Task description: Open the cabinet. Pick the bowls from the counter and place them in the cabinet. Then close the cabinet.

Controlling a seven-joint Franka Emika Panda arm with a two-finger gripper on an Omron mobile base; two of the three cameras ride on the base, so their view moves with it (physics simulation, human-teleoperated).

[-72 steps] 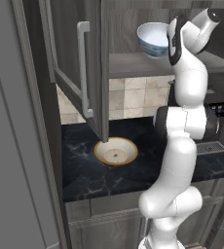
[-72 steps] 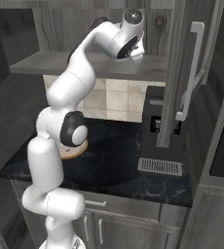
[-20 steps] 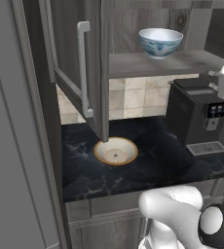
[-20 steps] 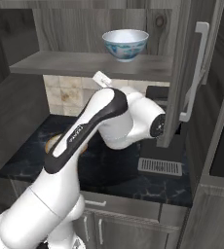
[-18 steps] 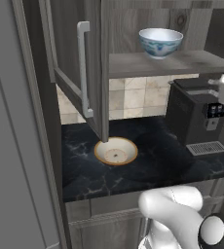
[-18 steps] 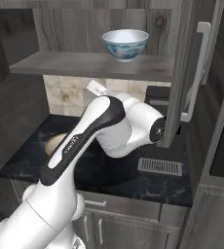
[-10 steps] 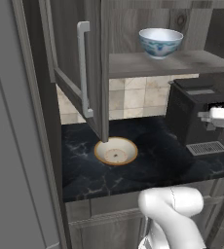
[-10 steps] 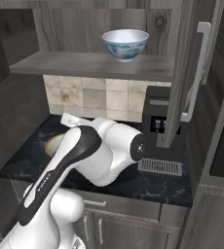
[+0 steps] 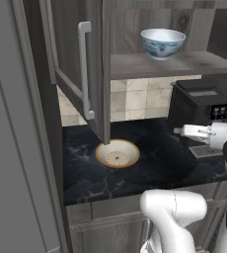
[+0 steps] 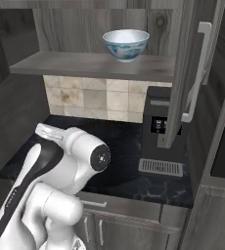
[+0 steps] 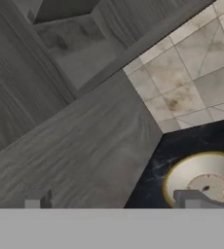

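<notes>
Change: since the earliest frames the arm has swung down from the cabinet shelf to counter height; both bowls lie where they lay a second ago.
Gripper: gripper (image 11: 114,200) with its two finger tips spread wide, nothing between them; the hand view looks past the open door's lower corner toward the cream bowl.
Blue-patterned bowl: blue-patterned bowl (image 9: 163,43) stands upright on the shelf (image 9: 184,64) of the cabinet (image 9: 93,59), near the shelf's middle.
Cream bowl: cream bowl (image 9: 117,154) sits on the counter (image 9: 160,158), toward its left end, just below the lower corner of the open left door.
Cabinet: both doors stand open; the left bar handle (image 9: 85,74) faces the left base camera.
Coffee machine: coffee machine (image 9: 202,106) stands at the counter's right end against the backsplash (image 9: 135,99).
</notes>
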